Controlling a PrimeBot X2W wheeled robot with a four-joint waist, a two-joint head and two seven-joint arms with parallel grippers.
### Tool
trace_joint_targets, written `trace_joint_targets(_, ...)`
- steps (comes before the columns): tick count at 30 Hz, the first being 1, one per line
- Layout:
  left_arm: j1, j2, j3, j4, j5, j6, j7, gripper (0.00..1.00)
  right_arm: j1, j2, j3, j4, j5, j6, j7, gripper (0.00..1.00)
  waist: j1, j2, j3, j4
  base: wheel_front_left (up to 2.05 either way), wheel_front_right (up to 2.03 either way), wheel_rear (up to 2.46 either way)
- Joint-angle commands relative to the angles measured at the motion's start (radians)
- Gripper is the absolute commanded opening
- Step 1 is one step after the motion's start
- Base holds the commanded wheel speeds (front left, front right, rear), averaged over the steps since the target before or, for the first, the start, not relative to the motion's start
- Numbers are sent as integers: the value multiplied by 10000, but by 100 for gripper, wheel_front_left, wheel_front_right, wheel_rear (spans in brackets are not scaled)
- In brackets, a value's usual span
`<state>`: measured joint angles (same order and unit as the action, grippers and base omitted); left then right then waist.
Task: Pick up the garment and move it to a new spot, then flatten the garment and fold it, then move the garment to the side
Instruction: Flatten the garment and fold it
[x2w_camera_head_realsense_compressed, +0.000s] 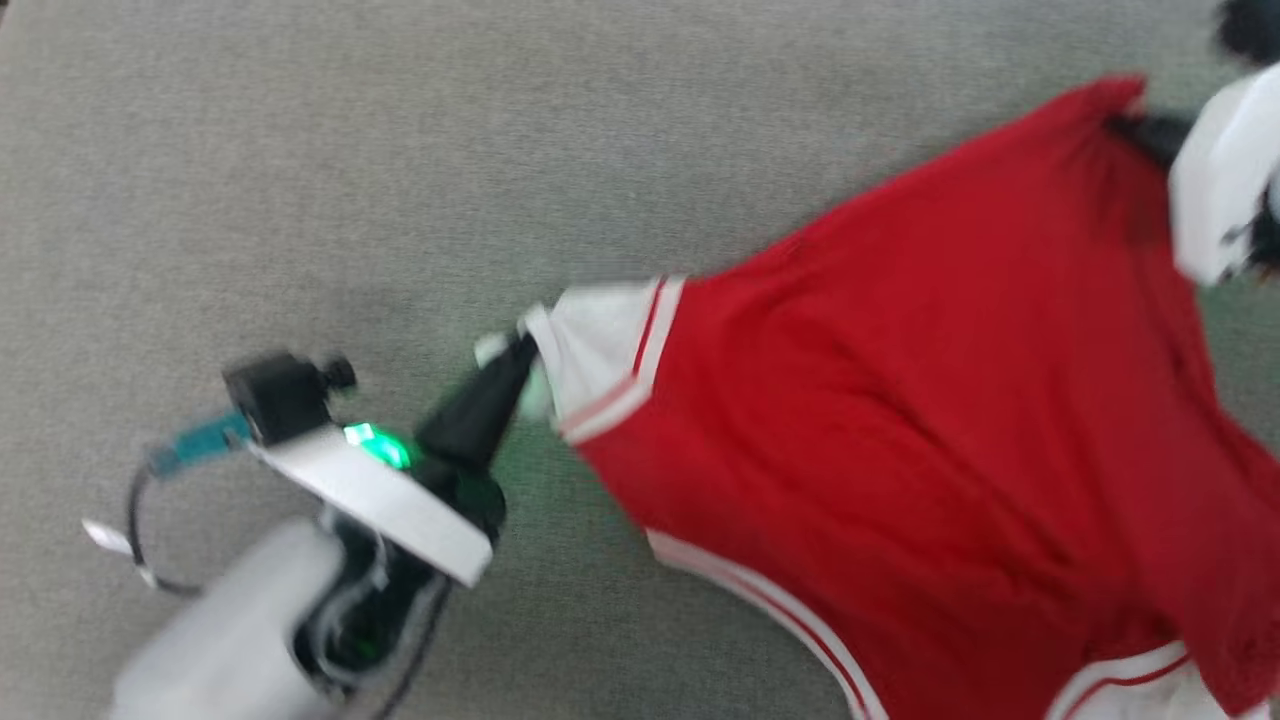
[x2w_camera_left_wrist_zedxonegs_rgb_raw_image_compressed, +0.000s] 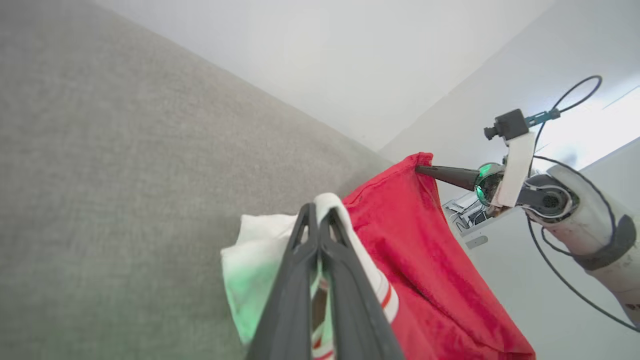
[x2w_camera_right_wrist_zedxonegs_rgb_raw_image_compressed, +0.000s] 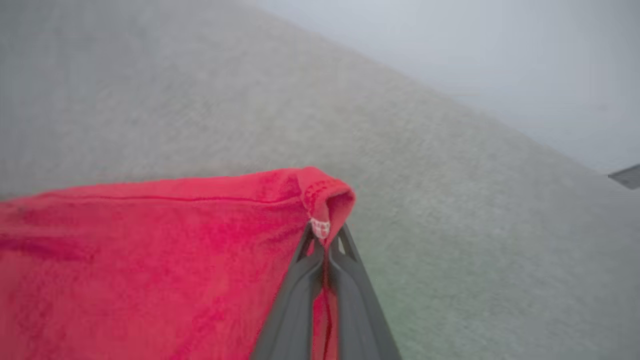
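Red cloth stretches between both arms: the garment (x2w_camera_head_realsense_compressed: 900, 400) is held up by two corners over a grey woven surface (x2w_camera_head_realsense_compressed: 400, 150), and its lower part sags toward the near right. The left gripper (x2w_camera_head_realsense_compressed: 515, 350) reaches in from the near left with its forearm low and its fingers slanting toward the far right. Its jaws are pinched flat on the white sleeve (x2w_camera_head_realsense_compressed: 590, 345), and a green light (x2w_camera_head_realsense_compressed: 375, 445) glows on its wrist. The right gripper (x2w_camera_head_realsense_compressed: 1128, 118) comes in from the far right, jaws clamped together on a red hem corner (x2w_camera_right_wrist_zedxonegs_rgb_raw_image_compressed: 327, 197). A small white tag (x2w_camera_right_wrist_zedxonegs_rgb_raw_image_compressed: 320, 228) sits there, its print too blurred to read. Whether the hanging cloth touches the surface I cannot tell. Seen from the left wrist, a pale wall (x2w_camera_left_wrist_zedxonegs_rgb_raw_image_compressed: 350, 60) rises behind the surface's far edge, with a bright patch (x2w_camera_left_wrist_zedxonegs_rgb_raw_image_compressed: 590, 130) beyond the right arm.
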<state>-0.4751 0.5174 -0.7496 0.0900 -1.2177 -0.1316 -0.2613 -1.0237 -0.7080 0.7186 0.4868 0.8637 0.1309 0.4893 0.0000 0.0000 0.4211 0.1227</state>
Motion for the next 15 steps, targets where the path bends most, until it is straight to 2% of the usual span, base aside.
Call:
trace_joint_targets(1,-536,124,-14,-4,-291,24,-5,0,-302,37,-359,422,-84,-3,-231,0,0,0,65,-141,0,0,0)
trace_joint_targets(6,-2766,558,269,585,-1202,24,513,0,-1637,479,-1578,1646,-688,-3,-942,0,0,0,582,-507,0,0,0)
trace_joint_targets(9,-4369,698,788,1410,-1666,24,766,0,-2567,804,-2529,2572,-931,-5,-1441,0,0,0,931,-731,0,0,0)
trace_joint_targets(11,-4902,671,1000,1790,-1846,26,798,0,-2882,958,-2819,2856,-1011,-5,-1582,0,0,0,1055,-801,0,0,0)
trace_joint_targets(15,-7118,474,1727,3394,-2238,27,908,0,-4173,1335,-3680,3646,-1391,-29,-2367,0,0,0,1438,-1074,0,0,0)
